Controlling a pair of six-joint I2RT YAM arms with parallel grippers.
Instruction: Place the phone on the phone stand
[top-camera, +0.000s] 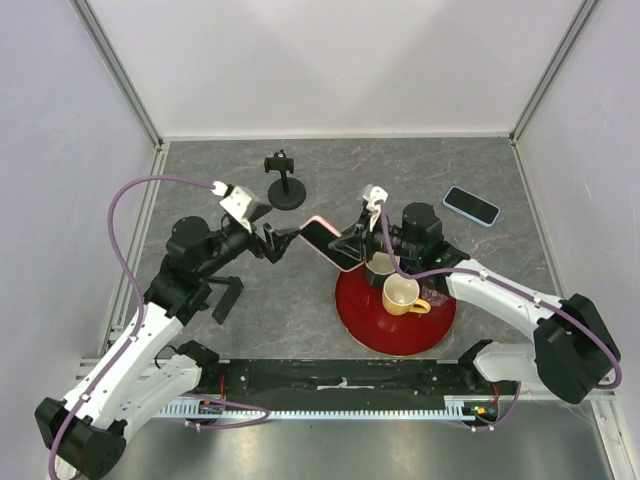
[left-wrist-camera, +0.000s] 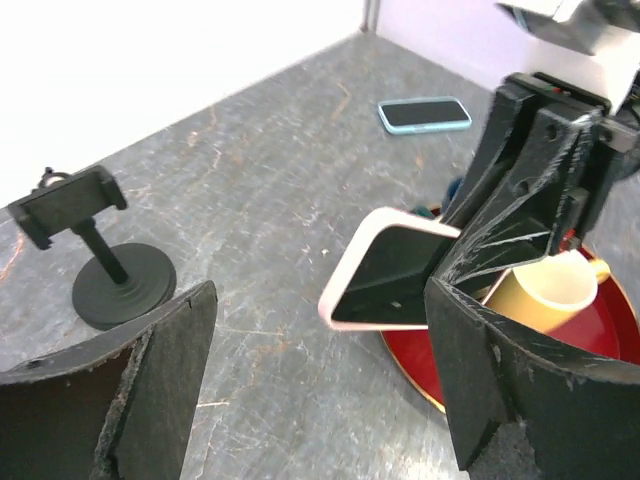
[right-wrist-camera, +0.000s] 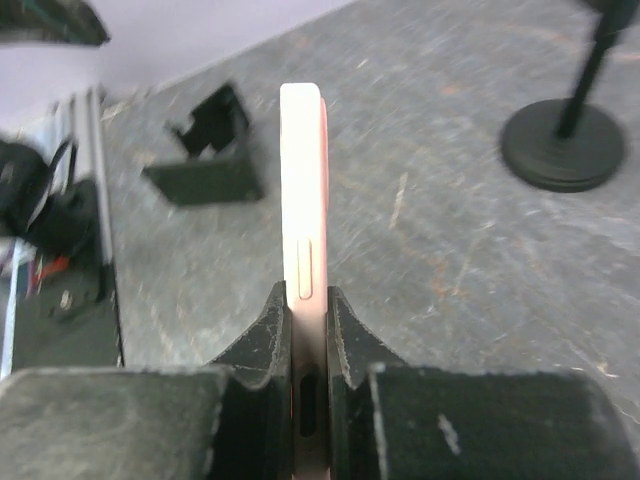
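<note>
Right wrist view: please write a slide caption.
Right gripper holds the pink-cased smartphone edge-on between its jaws, round black phone stand base beyond.

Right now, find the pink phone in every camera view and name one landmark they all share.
Top external: the pink phone is at centre, gripped by the right hand.
Left wrist: it sits centre-right, tilted, with its dark screen showing.
Right wrist: it stands edge-on at centre, clamped in that hand.
Shared landmark: the black phone stand, just above and left of centre in the top view, at left in the left wrist view, at top right in the right wrist view.
</note>
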